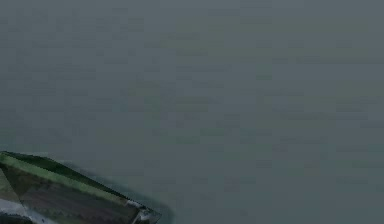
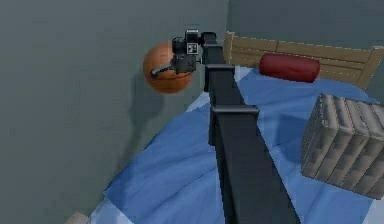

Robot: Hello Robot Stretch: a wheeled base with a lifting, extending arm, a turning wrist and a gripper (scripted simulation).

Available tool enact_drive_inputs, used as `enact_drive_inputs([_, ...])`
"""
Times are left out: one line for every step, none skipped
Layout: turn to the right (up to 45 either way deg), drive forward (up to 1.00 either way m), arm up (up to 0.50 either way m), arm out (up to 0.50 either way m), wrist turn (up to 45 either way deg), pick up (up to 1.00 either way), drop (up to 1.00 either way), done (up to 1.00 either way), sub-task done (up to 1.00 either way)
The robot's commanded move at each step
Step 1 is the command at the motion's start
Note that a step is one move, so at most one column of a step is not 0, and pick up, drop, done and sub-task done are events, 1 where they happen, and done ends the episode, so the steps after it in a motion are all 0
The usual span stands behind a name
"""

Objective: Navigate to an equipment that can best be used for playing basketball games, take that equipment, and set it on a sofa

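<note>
Basketball [image 2: 165, 70] hangs at the gripper [image 2: 178, 60], held clear beside the bed [image 2: 160, 170], likely ready for carrying; the jaws' setting cannot be told.

Bedroom: blue bed [image 2: 165, 170], wooden headboard [image 2: 350, 60]

1. The arm [image 2: 238, 140] is a dark, nearly black square bar with flat faces and straight, sharp edges.
2. It is made of nested sections: a step shows where a thicker section gives way to a slimmer one toward the far end.
3. Its upper face has a dull grey sheen, and its side face is darker.
4. At the far end are two small white squares [image 2: 192, 37] with black marks.
5. The gripper [image 2: 168, 64] has a dark, blocky body, and its two fingers [image 2: 176, 58] are thin and dark.
</note>
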Motion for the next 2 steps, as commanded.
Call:
enact_drive_inputs([0.0,0.00,0.00,0.00,-45.0,0.00,0.00,0.00,0.00])
enact_drive_inputs([0.0,0.00,0.00,0.00,-45.0,0.00,0.00,0.00,0.00])
